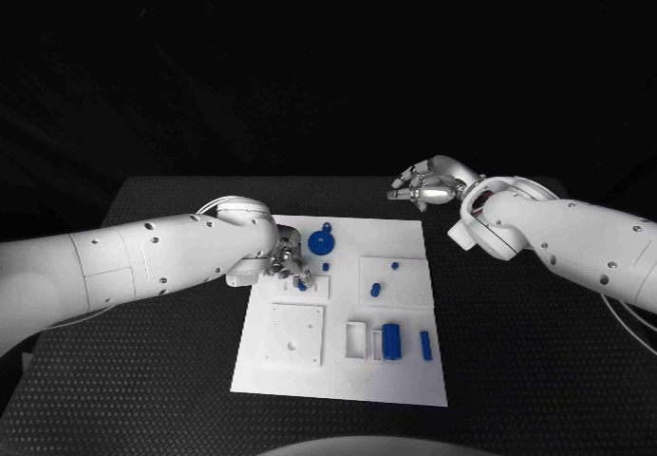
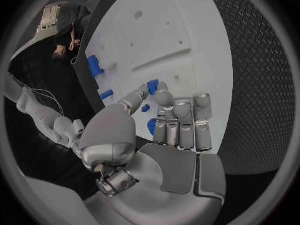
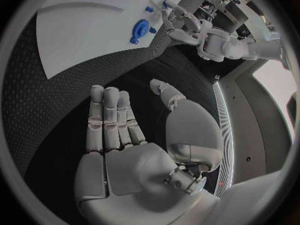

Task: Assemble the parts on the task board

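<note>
1. Task board (image 1: 411,380), a flat white rectangular plate, lies in the middle of the black textured table (image 1: 151,399); small blue plastic parts sit on it.
2. Blue round wheel-shaped part (image 1: 321,241) rests near the board's far edge, with a small blue peg (image 1: 328,267) just beside it toward the robot.
3. A raised white square block (image 1: 382,278) at mid-board carries two small blue pieces, one (image 1: 394,266) by its far edge and one (image 1: 374,288) nearer its middle.
4. Near the board's front, a blue cylinder (image 1: 392,340) sits beside a white open-topped holder (image 1: 359,340), and a slim blue bar (image 1: 426,346) lies just beside it on the bare plate.
5. A larger white square plate (image 1: 296,334) with small holes sits on the board's left half.
6. The left hand (image 1: 288,262) is lowered over a small white block at the board's far-left part. Its fingers (image 2: 183,116) are curled forward and close together, tips down at the board, with a small blue part (image 2: 152,86) at the thumb and fingertips; whether it is truly pinched cannot be told.
7. The right hand (image 1: 427,183) is raised over the bare table beyond the board's far right corner, well apart from the parts. Its fingers (image 3: 107,117) are extended side by side, thumb apart, holding nothing.
</note>
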